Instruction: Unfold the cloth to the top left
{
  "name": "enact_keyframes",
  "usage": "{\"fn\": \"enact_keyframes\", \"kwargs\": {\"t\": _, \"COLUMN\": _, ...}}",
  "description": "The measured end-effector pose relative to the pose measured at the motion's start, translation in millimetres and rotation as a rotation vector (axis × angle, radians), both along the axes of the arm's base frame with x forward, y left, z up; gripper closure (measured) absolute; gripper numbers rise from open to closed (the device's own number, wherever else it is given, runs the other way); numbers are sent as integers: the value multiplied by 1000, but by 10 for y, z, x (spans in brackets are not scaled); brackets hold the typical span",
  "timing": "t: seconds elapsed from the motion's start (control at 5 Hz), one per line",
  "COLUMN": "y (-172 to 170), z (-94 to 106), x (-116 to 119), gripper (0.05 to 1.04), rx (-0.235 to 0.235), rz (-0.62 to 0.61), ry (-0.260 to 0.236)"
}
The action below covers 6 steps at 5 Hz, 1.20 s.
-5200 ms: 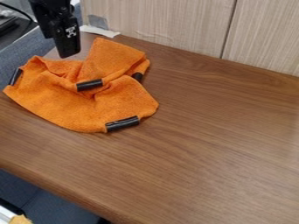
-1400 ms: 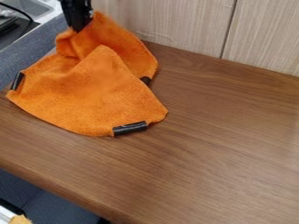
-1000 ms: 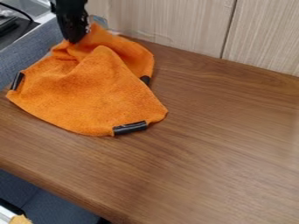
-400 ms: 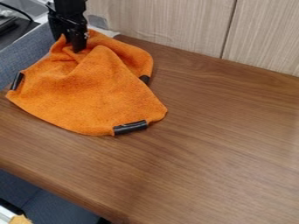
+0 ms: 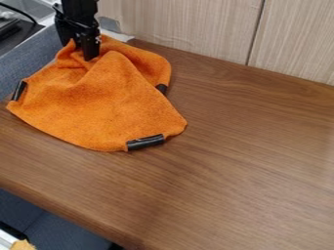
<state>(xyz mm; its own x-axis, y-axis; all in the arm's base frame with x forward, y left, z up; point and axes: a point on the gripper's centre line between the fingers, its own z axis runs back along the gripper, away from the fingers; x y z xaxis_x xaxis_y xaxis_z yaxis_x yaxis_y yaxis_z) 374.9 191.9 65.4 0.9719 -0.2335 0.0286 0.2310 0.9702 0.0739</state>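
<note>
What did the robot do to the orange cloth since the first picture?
The gripper took hold of the cloth, pulled its folded part up toward the top left, then came down and opened. The cloth is more spread out now, and its front black strip slid a little right. The left black strip hardly moved, and the table stayed put.

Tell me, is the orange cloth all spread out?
Partly spread: the orange cloth lies broad at the front but bunches by the gripper.

Orange cloth (image 5: 108,102) with black edge clips, partly spread, rumpled near top, on wooden table
</note>
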Motion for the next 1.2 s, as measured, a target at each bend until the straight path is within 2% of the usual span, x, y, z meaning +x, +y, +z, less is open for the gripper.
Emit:
{"fn": "enact_keyframes", "kwargs": {"t": 0.2, "y": -23, "z": 91, "x": -18, "gripper": 83, "rx": -20, "rz": 3, "ry": 23}}
{"fn": "enact_keyframes", "kwargs": {"t": 0.4, "y": -80, "z": 317, "x": -27, "gripper": 83, "rx": -42, "rz": 7, "ry": -9}}
{"fn": "enact_keyframes", "kwargs": {"t": 0.6, "y": -115, "z": 612, "x": -1, "gripper": 84, "rx": -50, "rz": -11, "ry": -62}}
{"fn": "enact_keyframes", "kwargs": {"t": 0.8, "y": -134, "z": 703, "x": -21, "gripper": 84, "rx": -94, "rz": -23, "ry": -62}}
{"fn": "enact_keyframes", "kwargs": {"t": 1.0, "y": -70, "z": 914, "x": -72, "gripper": 84, "rx": -97, "rz": -18, "ry": -102}}
{"fn": "enact_keyframes", "kwargs": {"t": 1.2, "y": -98, "z": 1020, "x": -107, "gripper": 84, "rx": -107, "rz": -32, "ry": -115}}
